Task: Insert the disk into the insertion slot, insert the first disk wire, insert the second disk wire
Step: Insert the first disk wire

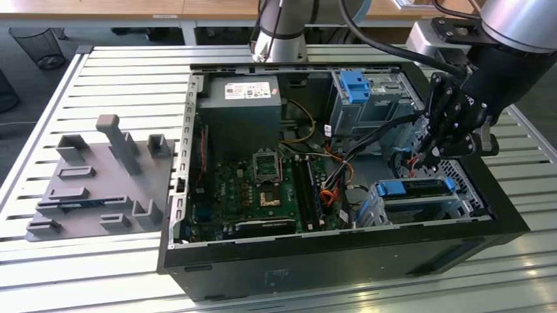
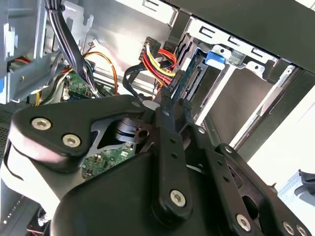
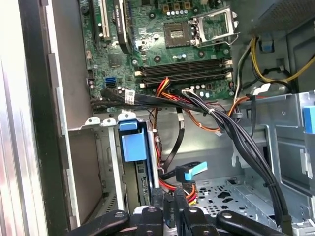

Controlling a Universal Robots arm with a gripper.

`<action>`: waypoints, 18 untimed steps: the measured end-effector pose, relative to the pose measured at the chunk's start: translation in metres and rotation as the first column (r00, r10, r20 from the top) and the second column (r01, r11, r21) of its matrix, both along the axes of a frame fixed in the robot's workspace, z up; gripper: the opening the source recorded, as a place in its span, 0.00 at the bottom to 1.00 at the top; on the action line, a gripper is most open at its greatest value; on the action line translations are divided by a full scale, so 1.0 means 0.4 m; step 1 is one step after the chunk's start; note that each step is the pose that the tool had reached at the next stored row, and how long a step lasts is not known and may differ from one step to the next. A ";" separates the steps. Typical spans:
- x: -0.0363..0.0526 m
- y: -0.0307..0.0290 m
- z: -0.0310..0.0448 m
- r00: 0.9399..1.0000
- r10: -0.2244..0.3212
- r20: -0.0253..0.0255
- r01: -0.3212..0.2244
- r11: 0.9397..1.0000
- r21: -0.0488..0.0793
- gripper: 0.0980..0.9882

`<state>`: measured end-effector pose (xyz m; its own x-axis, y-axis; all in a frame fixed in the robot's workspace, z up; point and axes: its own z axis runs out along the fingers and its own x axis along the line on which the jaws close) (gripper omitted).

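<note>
The disk [image 1: 416,188], dark-faced and framed in bright blue, sits in the insertion slot [image 1: 460,182] at the exterior view's lower right, with the gripper [image 1: 429,156] part open around a black wire connector [image 2: 173,79] just beside the disk's end.

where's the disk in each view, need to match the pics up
Exterior view: the disk sits in the insertion slot, in the case's corner toward the exterior view's right.
First wrist view: the disk stands edge-on, blue carrier facing the camera.
Second wrist view: the disk lies beside the red-yellow wires.
Shared landmark: the green motherboard.
</note>
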<state>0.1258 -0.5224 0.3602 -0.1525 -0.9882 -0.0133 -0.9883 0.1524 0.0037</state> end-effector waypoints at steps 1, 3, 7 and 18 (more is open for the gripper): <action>0.001 0.001 0.000 1.000 -0.007 0.000 0.007 1.000 0.000 0.16; 0.004 0.002 -0.001 1.000 -0.019 0.000 0.019 1.000 0.000 0.16; 0.011 0.003 -0.003 0.999 -0.035 0.000 0.035 0.999 -0.001 0.16; 0.021 0.003 -0.013 0.998 -0.057 0.000 0.057 0.998 -0.006 0.24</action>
<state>0.1341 -0.5212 0.3552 -0.2090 -0.9779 -0.0077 -0.9779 0.2090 0.0026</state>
